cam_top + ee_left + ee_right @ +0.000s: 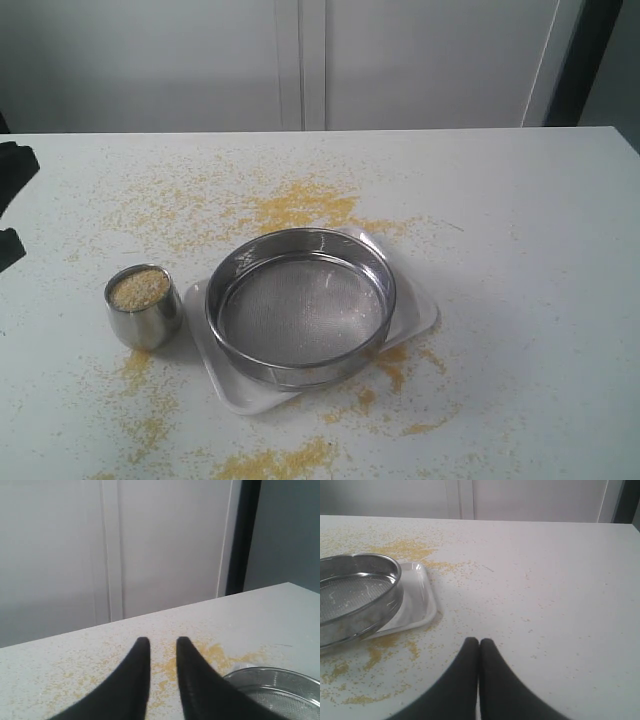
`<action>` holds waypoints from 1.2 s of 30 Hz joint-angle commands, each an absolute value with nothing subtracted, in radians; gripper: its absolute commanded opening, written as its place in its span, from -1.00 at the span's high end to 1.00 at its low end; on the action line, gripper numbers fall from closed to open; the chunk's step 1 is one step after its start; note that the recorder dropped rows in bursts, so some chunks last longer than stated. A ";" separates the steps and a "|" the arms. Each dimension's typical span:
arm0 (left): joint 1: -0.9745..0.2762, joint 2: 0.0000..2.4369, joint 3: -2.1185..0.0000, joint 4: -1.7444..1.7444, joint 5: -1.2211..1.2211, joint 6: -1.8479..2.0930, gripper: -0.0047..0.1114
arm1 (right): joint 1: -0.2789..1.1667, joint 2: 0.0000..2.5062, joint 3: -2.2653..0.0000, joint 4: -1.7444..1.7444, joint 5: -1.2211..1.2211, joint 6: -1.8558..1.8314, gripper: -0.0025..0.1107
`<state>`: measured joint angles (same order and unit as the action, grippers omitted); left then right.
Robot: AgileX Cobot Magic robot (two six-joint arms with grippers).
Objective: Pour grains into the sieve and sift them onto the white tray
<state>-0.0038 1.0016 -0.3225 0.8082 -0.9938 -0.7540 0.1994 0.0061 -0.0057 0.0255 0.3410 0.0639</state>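
Note:
The sieve (300,310) is a wide round steel ring with a bare grey mesh bottom, standing on the white tray (418,310) near the table's middle. Left of it stands a small steel cup (146,322), upright and full of the grains (138,289), yellow-beige. My left gripper (163,641) hovers open over the table with nothing between its black fingers, and the sieve's rim (280,680) lies well off to its right. My right gripper (479,641) is shut on nothing, well above bare table, some way from the tray's corner (420,597) and the sieve (355,597).
Spilled yellow meal (300,205) lies in patches behind the sieve, in front of the tray (270,462) and around the cup. Dark parts of the left arm (12,165) show at the table's left edge. A pale wall stands behind the table.

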 commanded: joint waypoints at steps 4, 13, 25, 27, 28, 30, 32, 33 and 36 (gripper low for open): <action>-0.003 1.087 -0.329 0.838 -1.091 -0.768 -0.61 | 0.195 0.000 0.000 0.030 0.335 0.065 0.96; -0.003 1.203 -0.329 0.838 -1.190 -0.681 -0.79 | 0.195 0.000 0.000 0.030 0.335 0.065 0.96; -0.053 1.404 -0.347 0.842 -1.221 -0.531 -0.79 | 0.195 0.000 0.000 0.030 0.335 0.065 0.96; -0.087 1.438 -0.358 0.835 -1.221 -0.486 -0.79 | 0.195 0.000 0.000 0.030 0.335 0.065 0.96; -0.098 1.451 -0.363 0.830 -1.221 -0.471 -0.79 | 0.195 0.000 0.000 0.030 0.335 0.065 0.96; -0.114 1.483 -0.372 0.807 -1.221 -0.444 -0.79 | 0.195 0.000 0.000 0.030 0.335 0.065 0.96; -0.115 1.508 -0.381 0.790 -1.221 -0.444 -0.79 | 0.195 0.000 0.000 0.030 0.335 0.065 0.96; -0.115 1.522 -0.385 0.780 -1.221 -0.444 -0.79 | 0.195 0.000 0.000 0.030 0.335 0.065 0.96; -0.115 1.568 -0.394 0.753 -1.221 -0.453 -0.79 | 0.195 0.000 0.000 0.030 0.335 0.065 0.96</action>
<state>-0.1075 1.5370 -0.3833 0.7805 -1.2135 -0.4546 0.1994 0.0061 -0.0057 0.0255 0.3410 0.0639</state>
